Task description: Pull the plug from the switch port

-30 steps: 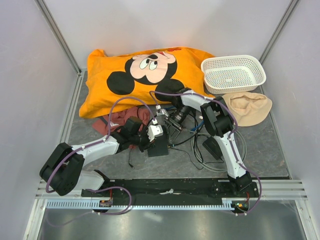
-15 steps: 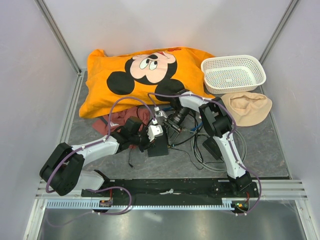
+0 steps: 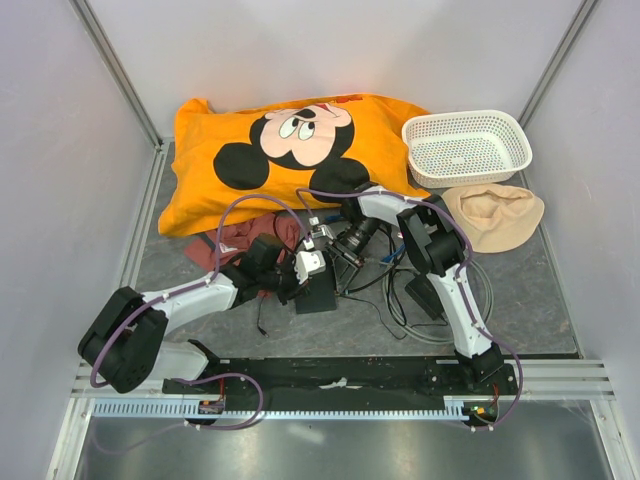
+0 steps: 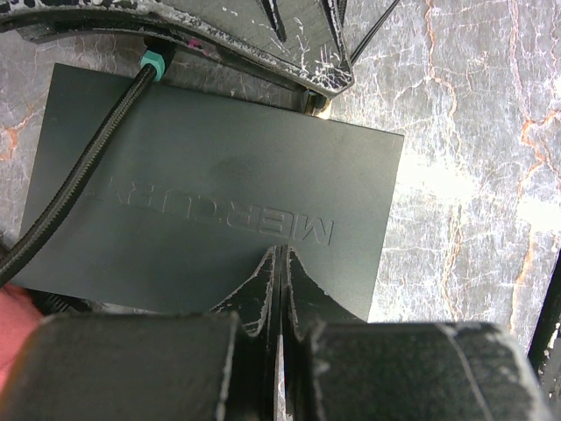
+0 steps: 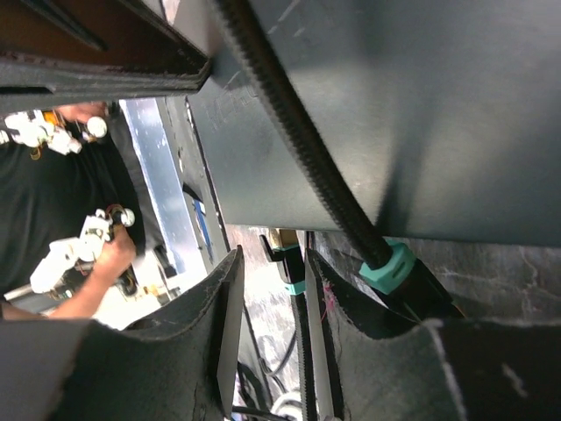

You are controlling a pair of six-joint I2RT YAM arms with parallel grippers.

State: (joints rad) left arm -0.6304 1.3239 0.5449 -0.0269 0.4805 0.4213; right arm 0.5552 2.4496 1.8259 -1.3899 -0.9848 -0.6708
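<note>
The switch (image 3: 316,292) is a flat dark grey box on the table between the arms. In the left wrist view the switch (image 4: 210,184) takes up the left and middle of the frame. My left gripper (image 4: 279,256) is shut and empty, its tips resting on the box's top. A black braided cable with a teal plug (image 4: 153,63) goes into the box's far edge. My right gripper (image 5: 272,256) is open at that edge, next to the teal plug (image 5: 390,265). A second teal-banded plug (image 5: 287,263) lies between its fingers, against one finger (image 5: 320,289). Whether this plug sits in a port is hidden.
An orange Mickey Mouse pillow (image 3: 290,150) lies at the back, with a white basket (image 3: 466,147) and a beige cloth (image 3: 495,215) to the right. A reddish cloth (image 3: 238,240) lies beside my left arm. A black adapter brick (image 3: 425,295) and looped cables (image 3: 395,300) lie right of the switch.
My right gripper has moved slightly down and left, closer to the switch's far edge. My left gripper has stayed on the switch.
</note>
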